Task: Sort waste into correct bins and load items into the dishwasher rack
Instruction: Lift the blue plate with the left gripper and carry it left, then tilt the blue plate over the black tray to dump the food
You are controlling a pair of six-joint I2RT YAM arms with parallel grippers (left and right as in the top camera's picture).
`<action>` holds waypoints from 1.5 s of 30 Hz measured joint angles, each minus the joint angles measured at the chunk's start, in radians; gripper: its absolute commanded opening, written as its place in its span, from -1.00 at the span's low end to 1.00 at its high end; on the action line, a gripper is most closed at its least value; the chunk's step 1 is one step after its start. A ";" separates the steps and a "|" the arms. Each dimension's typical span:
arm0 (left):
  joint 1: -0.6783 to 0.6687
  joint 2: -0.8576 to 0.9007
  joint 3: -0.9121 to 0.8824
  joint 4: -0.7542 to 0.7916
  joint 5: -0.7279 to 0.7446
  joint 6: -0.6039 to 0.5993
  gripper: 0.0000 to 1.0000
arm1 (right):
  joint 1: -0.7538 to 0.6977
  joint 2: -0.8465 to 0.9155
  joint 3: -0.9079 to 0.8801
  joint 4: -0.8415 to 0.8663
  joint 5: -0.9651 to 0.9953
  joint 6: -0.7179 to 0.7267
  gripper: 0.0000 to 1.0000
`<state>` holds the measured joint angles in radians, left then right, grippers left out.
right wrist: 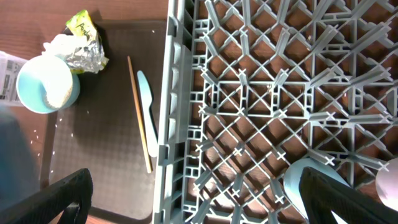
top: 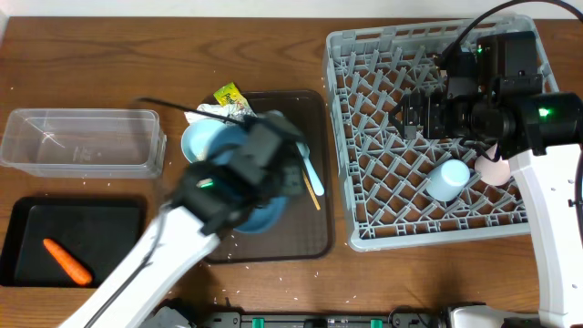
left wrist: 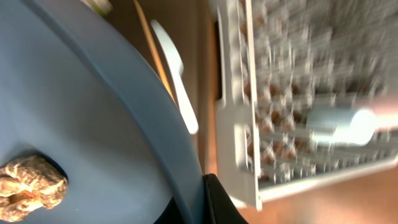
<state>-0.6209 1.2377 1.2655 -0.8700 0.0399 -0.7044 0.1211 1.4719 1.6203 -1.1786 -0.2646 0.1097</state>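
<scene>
1. Your left gripper (top: 273, 146) holds the plate (left wrist: 93, 124) by its rim, above the tray (top: 314, 228).
2. Your right gripper (right wrist: 208, 199) hangs wide open over the rack (right wrist: 249, 93).
3. Next, I think, tip the lump (left wrist: 31, 183) off the plate into the black bin (top: 114, 228).

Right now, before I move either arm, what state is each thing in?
Clear tub, nothing visible inside.
Black tray, holding the carrot.
Blue plate, brown food lump on it.
Light blue bowl, upright, rice inside.
Light blue cup, in the rack.
Pink cup, in the rack.
Knife, flat on the serving tray.
Chopstick, flat beside the knife.
Right fingers, open over the rack.
Left fingers, shut on plate rim.
</scene>
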 measured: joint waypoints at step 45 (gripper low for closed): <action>1.336 -0.365 -0.344 0.366 0.657 0.568 -0.88 | 0.000 0.000 0.000 -0.044 0.011 -0.020 0.99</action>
<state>0.7155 0.8722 0.9215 -0.5041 0.6964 -0.1360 0.1211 1.4719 1.6203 -1.2224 -0.2531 0.0895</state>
